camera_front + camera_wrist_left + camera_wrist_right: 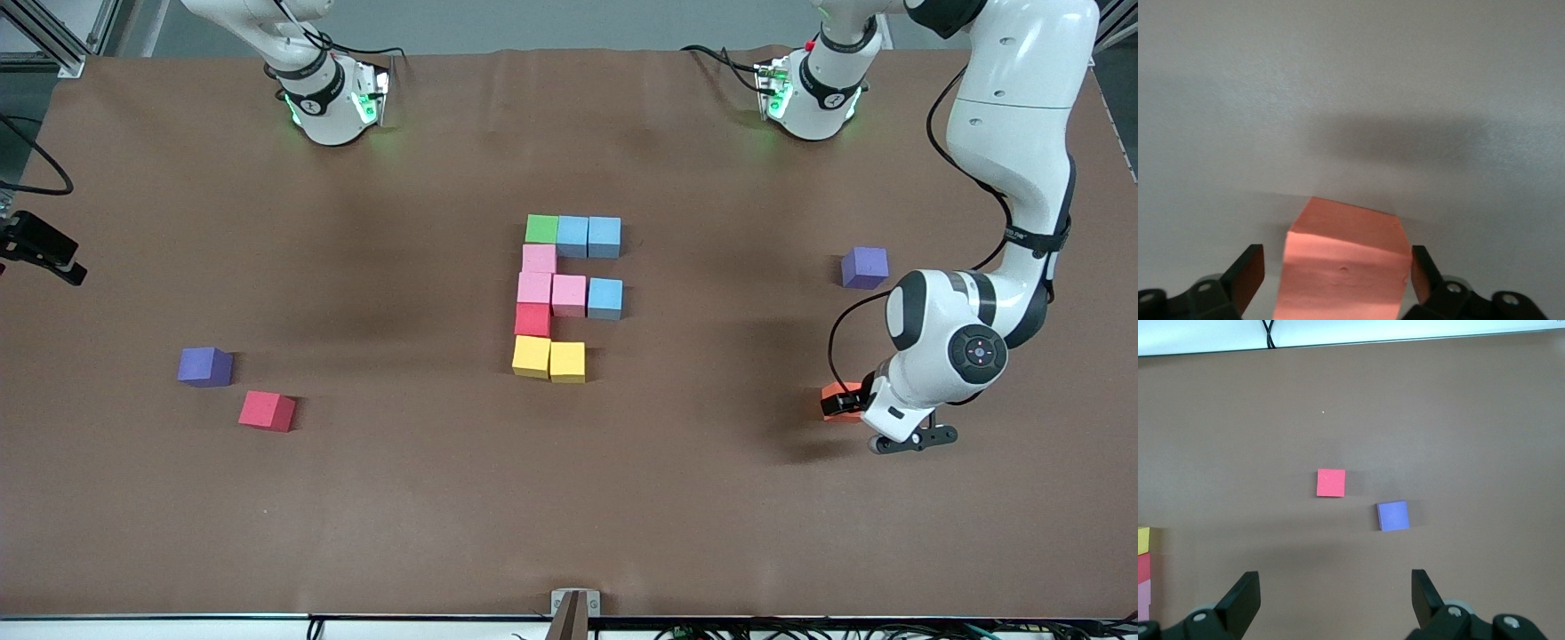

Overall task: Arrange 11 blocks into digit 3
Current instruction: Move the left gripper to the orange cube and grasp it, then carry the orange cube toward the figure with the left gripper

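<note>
An orange block (838,392) lies on the table toward the left arm's end, nearer to the front camera than the figure. My left gripper (846,402) is down around it. In the left wrist view the orange block (1345,267) fills the space between the fingers (1248,273); one pad is against it and a small gap shows at the other. The figure (560,293) of several touching cubes, green, light blue, pink, red and yellow, lies mid-table like an "E". My right gripper (1336,587) hangs open and empty above the table.
A purple cube (864,267) sits farther from the front camera than the orange block. Toward the right arm's end lie another purple cube (205,366) and a loose red cube (267,411), also visible as the purple cube (1393,515) and red cube (1331,483).
</note>
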Robot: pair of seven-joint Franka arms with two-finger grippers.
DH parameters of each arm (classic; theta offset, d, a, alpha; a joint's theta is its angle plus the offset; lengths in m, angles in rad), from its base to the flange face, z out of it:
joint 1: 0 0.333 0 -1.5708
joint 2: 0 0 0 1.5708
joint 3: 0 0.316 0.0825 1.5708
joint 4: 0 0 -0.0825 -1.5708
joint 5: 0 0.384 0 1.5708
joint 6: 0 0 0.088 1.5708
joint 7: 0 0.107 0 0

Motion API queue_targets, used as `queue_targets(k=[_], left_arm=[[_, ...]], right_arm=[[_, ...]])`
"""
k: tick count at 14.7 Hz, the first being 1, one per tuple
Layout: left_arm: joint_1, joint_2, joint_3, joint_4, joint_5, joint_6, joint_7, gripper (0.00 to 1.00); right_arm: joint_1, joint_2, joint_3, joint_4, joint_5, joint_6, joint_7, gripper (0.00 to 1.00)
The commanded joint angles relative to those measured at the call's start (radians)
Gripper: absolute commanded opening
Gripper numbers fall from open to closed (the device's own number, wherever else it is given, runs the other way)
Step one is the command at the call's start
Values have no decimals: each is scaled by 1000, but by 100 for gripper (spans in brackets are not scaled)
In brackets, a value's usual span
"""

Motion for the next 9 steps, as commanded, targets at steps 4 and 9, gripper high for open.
queue_targets(k=[4, 9], left_arm=[[-26, -10, -46, 41, -123, -1, -194, 26], [-150, 34, -47, 143, -122, -2, -621, 26]], right_arm=[[-26, 0, 28, 7, -2, -1, -9, 100], [-25, 1, 28, 7, 0, -7, -11, 100]])
